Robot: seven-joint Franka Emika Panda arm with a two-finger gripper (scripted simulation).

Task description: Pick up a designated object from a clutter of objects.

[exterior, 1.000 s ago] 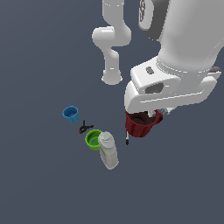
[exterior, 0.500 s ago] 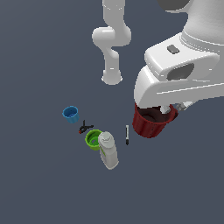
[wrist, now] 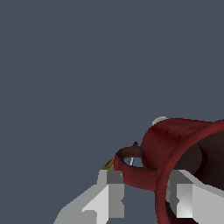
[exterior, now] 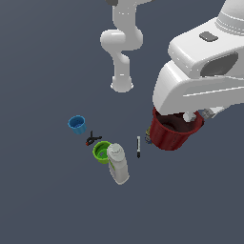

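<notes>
The dark red mug (exterior: 172, 132) hangs tilted under my hand, lifted above the floor, at the exterior view's right of the clutter. My gripper (exterior: 189, 118) is mostly hidden by the white hand. In the wrist view my gripper (wrist: 146, 194) is shut on the mug (wrist: 175, 142), with one finger (wrist: 109, 192) outside the wall by the handle and the other (wrist: 183, 197) inside the dark cavity. The blue cup (exterior: 76, 124), black-red clamp (exterior: 93, 139), green cup (exterior: 100, 151), white bottle (exterior: 117, 165) and black marker (exterior: 138, 147) stay on the floor.
A sliver of the olive box (exterior: 148, 138) shows beside the mug, mostly hidden by it. The arm's white base (exterior: 122, 85) stands behind the clutter. The floor is plain dark grey.
The hand has risen with the mug shut in it and moved toward the exterior view's right, away from the marker. The other items have not moved.
</notes>
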